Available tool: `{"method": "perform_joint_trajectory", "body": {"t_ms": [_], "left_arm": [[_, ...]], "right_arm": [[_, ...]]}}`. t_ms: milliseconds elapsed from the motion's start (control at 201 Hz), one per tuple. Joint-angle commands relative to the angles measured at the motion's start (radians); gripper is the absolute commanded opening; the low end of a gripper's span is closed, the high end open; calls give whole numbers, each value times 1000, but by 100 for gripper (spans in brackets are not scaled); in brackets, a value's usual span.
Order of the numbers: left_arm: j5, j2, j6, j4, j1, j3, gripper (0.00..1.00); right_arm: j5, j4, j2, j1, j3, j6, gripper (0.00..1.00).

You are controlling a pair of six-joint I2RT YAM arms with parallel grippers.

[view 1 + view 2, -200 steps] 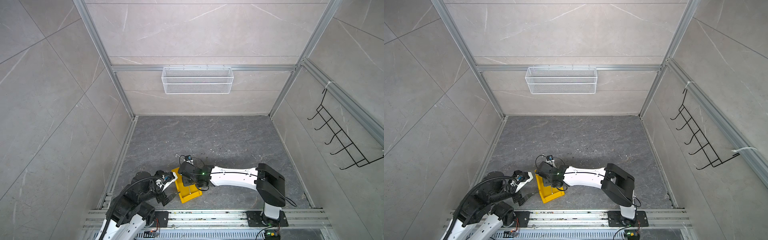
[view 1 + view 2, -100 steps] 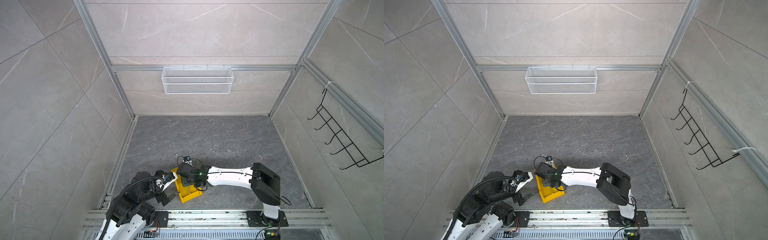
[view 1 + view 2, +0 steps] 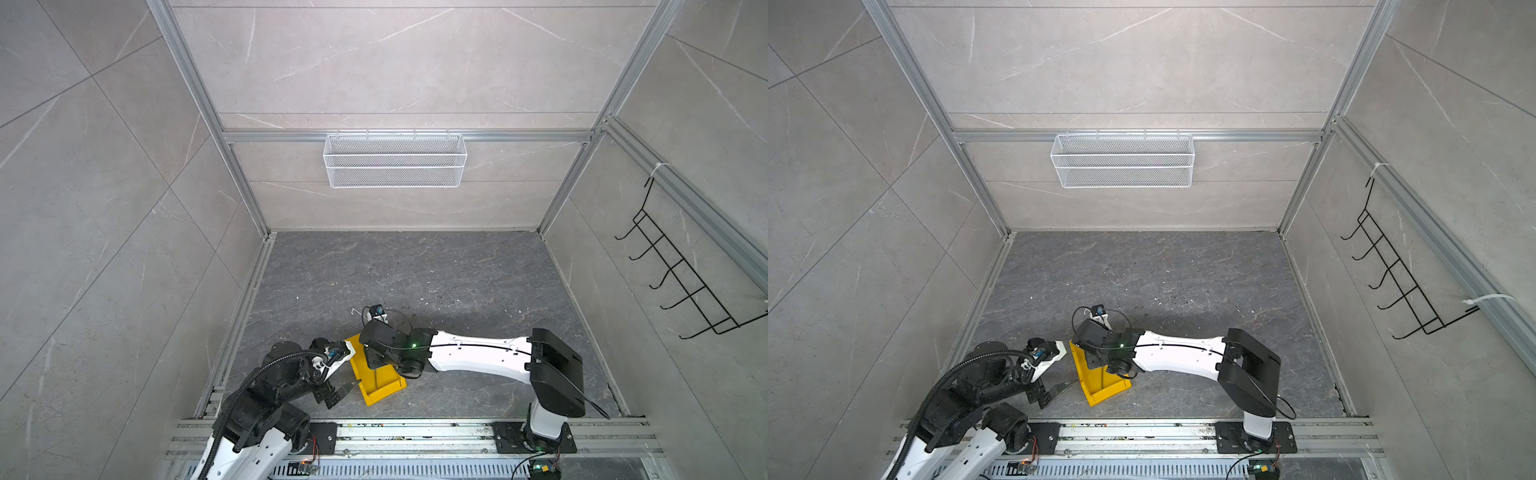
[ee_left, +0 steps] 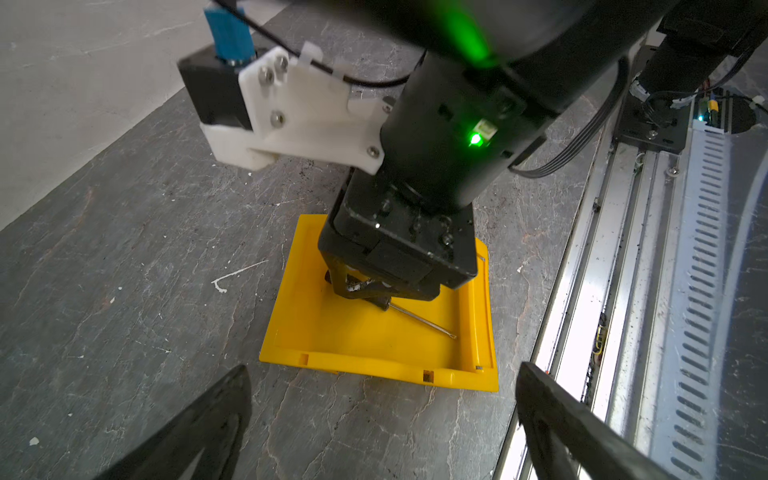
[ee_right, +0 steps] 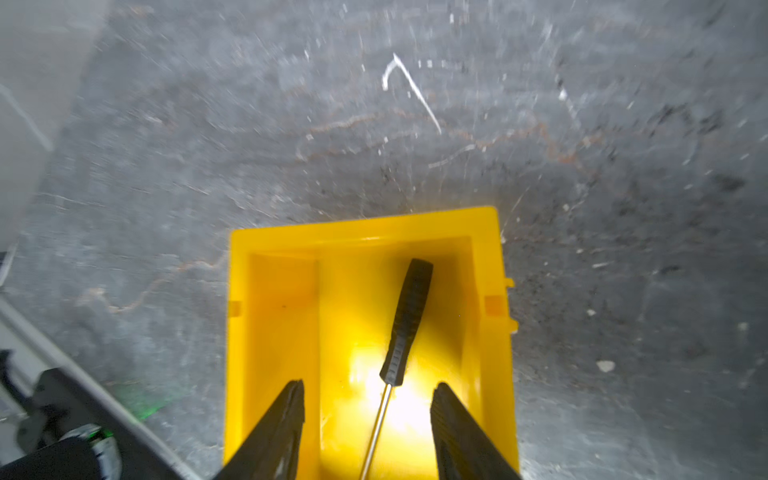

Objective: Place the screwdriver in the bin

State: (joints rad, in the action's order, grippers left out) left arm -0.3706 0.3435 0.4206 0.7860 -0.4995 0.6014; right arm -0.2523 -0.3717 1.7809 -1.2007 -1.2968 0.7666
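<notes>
The yellow bin lies on the grey floor near the front rail. Inside it the screwdriver rests on the bin's floor, black handle toward the tall back wall, silver shaft toward the low lip. My right gripper hangs inside the bin, open, its fingers on either side of the shaft without touching it. My left gripper is open just outside the bin's side wall, holding nothing.
A white wire basket hangs on the back wall and a black hook rack on the right wall. The metal rail runs along the front edge, close to the bin. The left wall stands beyond the left arm.
My right gripper has opened above the bin, and the screwdriver now lies loose on the bin's floor. The right arm's elbow shifted slightly. The left arm has not moved.
</notes>
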Motion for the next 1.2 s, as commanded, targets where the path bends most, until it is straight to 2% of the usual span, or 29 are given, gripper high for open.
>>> {"method": "perform_joint_trajectory", "body": {"t_ms": [0,159,359,448,632,742,847,1076,1190], "left_arm": [[-18,8,-56,-93,0,-2,100],[-2,8,-98,-173,0,-13,100],[106,33,-193,-370,0,-65,99],[192,77,-234,-457,0,-77,99],[362,225,-308,-655,2,-99,99],[446,315,-298,-799,5,-125,99],[493,413,-286,-934,44,-150,99],[474,566,-369,-1164,231,-244,99],[487,668,-375,-1292,319,-308,99]], "right_arm": [[-64,19,-72,-6,41,-23,54],[-165,14,-161,1,82,-60,66],[-206,53,-284,45,168,-99,92],[-214,61,-337,74,209,-135,99],[-259,122,-483,128,341,-254,99],[-321,158,-584,178,423,-304,99],[-395,206,-668,248,506,-365,99],[-552,585,-817,405,786,-676,99],[-577,842,-831,500,927,-834,99]]}}
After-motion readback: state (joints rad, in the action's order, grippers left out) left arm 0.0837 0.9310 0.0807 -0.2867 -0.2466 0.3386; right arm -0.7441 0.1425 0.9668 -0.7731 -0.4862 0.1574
